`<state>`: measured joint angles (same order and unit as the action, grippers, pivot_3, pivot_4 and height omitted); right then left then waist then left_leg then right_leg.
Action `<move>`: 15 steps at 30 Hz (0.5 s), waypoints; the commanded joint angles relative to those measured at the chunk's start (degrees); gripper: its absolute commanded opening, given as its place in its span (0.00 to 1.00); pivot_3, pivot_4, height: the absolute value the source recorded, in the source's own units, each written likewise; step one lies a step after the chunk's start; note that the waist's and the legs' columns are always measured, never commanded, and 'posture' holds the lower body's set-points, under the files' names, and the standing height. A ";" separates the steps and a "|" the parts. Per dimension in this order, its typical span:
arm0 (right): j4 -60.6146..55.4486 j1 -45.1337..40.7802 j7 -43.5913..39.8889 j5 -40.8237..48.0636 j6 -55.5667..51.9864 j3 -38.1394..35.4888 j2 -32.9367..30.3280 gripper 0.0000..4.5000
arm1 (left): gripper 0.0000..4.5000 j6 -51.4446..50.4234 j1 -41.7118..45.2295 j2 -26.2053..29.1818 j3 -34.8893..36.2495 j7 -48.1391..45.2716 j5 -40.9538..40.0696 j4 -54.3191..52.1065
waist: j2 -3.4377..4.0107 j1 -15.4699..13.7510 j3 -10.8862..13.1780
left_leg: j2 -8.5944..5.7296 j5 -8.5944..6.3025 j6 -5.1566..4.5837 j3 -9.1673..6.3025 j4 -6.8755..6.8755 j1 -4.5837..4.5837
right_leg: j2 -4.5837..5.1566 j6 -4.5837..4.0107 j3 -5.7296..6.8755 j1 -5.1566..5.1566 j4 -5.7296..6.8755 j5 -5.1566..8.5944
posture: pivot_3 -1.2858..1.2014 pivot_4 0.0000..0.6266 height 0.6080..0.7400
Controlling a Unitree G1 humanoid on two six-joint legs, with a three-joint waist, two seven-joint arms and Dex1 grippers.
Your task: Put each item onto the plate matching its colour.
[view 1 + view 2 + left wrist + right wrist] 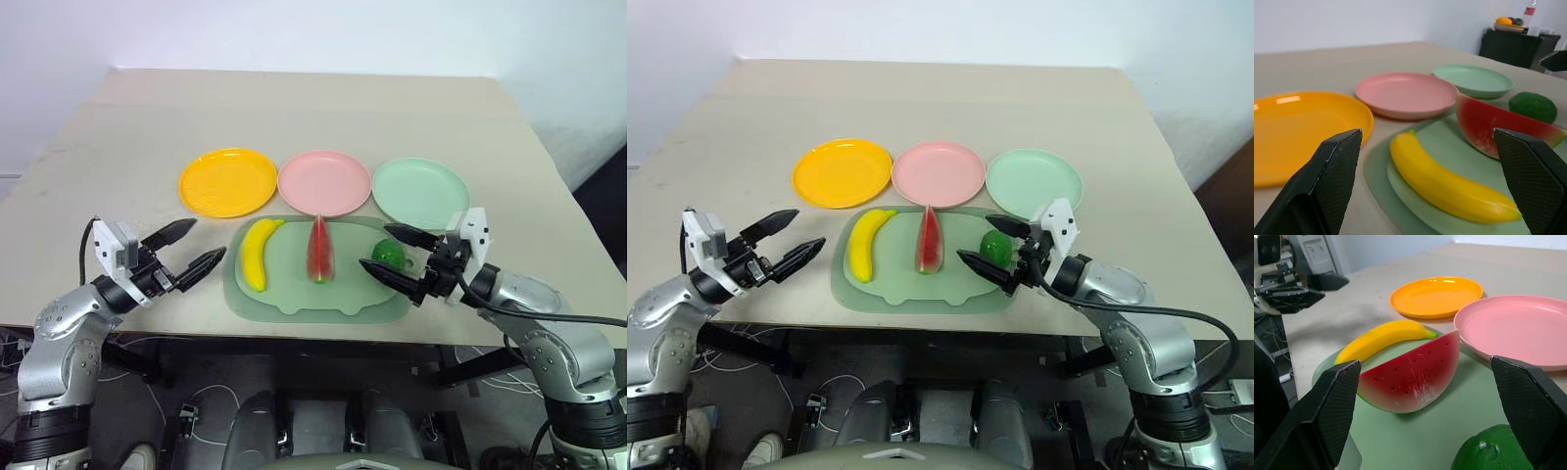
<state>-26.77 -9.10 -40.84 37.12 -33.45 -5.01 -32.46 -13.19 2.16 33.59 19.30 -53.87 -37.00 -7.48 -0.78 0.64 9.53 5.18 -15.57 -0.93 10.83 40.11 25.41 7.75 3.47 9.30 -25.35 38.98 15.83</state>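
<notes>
A yellow banana (257,253), a red watermelon wedge (320,252) and a small green fruit (388,254) lie side by side on a pale green tray (294,299). Just behind the tray stand an orange-yellow plate (228,181), a pink plate (324,181) and a mint green plate (420,191), all bare. My left gripper (204,242) hovers open left of the tray, pointing at the banana (1449,188). My right gripper (373,246) hovers open at the tray's right end, its fingers on either side of the green fruit (1493,450) without touching it.
The tray sits close to the table's near edge (294,333). Bare tabletop stretches beyond the plates and to both sides. A dark cabinet (1518,46) with a bowl on top stands off the table, far behind.
</notes>
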 commanded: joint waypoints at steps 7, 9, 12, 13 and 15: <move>0.22 -0.34 0.18 -1.20 2.70 1.15 2.02 1.00 | 0.99 0.01 -0.17 0.04 1.17 1.07 -1.26 -4.40 | 0.00 0.05 0.00 | 0.01 0.00 0.00 0.00 0.00 0.00 | -0.01 0.00 0.00 0.00 0.00 0.00 | 0.52 0.24 0.66; 0.95 -0.24 0.39 -2.59 4.17 1.33 2.36 1.00 | 0.99 -0.22 0.10 -0.48 0.32 1.32 -1.23 -4.80 | 0.00 0.01 0.00 | 0.01 0.00 0.01 0.01 0.00 0.00 | -0.01 0.00 0.00 0.01 0.00 0.00 | 0.52 0.24 0.66; 1.96 -0.16 0.79 -4.14 3.90 1.63 1.81 1.00 | 0.99 0.06 0.52 -1.67 -1.35 1.93 -0.40 -4.92 | 0.00 -0.03 0.00 | 0.00 0.01 0.01 0.01 0.00 0.00 | 0.00 0.00 0.00 0.01 0.00 0.00 | 0.52 0.24 0.66; 2.31 -0.60 2.13 -4.46 3.61 1.18 2.36 1.00 | 0.99 -0.03 0.71 -2.06 -1.83 1.97 -0.41 -5.02 | 0.00 -0.01 0.00 | -0.01 0.01 0.01 0.01 0.00 0.00 | 0.00 0.00 0.00 0.01 0.00 0.00 | 0.52 0.24 0.66; 2.86 -1.33 4.63 -4.68 3.17 -0.06 3.42 1.00 | 0.99 -0.02 1.06 -2.67 -2.76 1.80 -0.30 -5.02 | 0.00 0.02 0.00 | 0.00 0.02 0.04 0.01 0.00 0.00 | -0.01 0.00 0.00 0.01 0.00 0.00 | 0.52 0.24 0.66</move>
<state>-23.41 -9.38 -37.89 32.56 -30.72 -3.27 -29.76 -13.51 2.63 31.04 16.63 -52.11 -36.93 -10.38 -0.77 0.67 9.53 5.18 -15.52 -0.86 10.84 40.11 25.41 7.74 3.47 9.30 -25.34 38.98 15.83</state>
